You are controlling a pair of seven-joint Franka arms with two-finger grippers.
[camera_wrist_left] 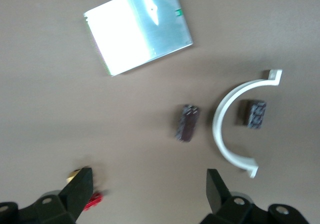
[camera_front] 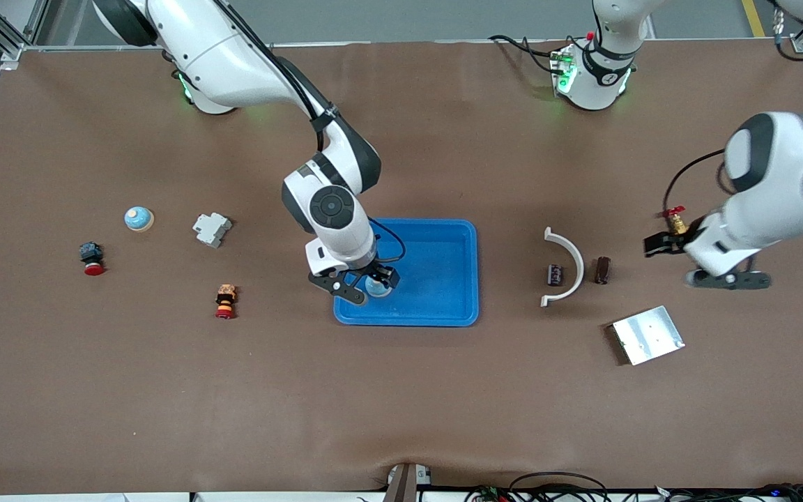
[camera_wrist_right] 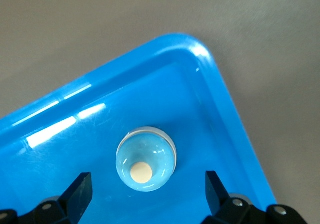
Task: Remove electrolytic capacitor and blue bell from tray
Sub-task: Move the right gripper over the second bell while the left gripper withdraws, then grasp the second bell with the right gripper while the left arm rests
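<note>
Bell first: the blue bell [camera_wrist_right: 146, 164] sits on the floor of the tray [camera_front: 443, 244], in the corner at about 7 o'clock, taking the tray as a dial with 12 toward the robots' bases. The right gripper [camera_wrist_right: 147, 196] hangs straight over it with its fingers spread wide and nothing in them. In the right wrist view the dome lies centred between the two fingertips, with clear floor on either side. The bell is round, so it has no long axis to line up with, and a plain descent looks enough. The tray's rim [camera_wrist_right: 215, 84] curves close by that corner, so the finger on that side has less room.

Nothing else shows in the tray. Out at 3 o'clock from it, well apart, a patterned dark cylinder [camera_front: 554, 273] lies inside the curve of a white clip [camera_front: 569, 268]. A plain dark cylinder [camera_front: 602, 270] lies just outside that curve. Either could be the capacitor, and both are already on the table. Farther along the same 3 o'clock line, the left gripper [camera_front: 729, 280] waits near a brass valve with a red handle, open and empty. The right arm is plainly the nearer one to the bell.
</note>
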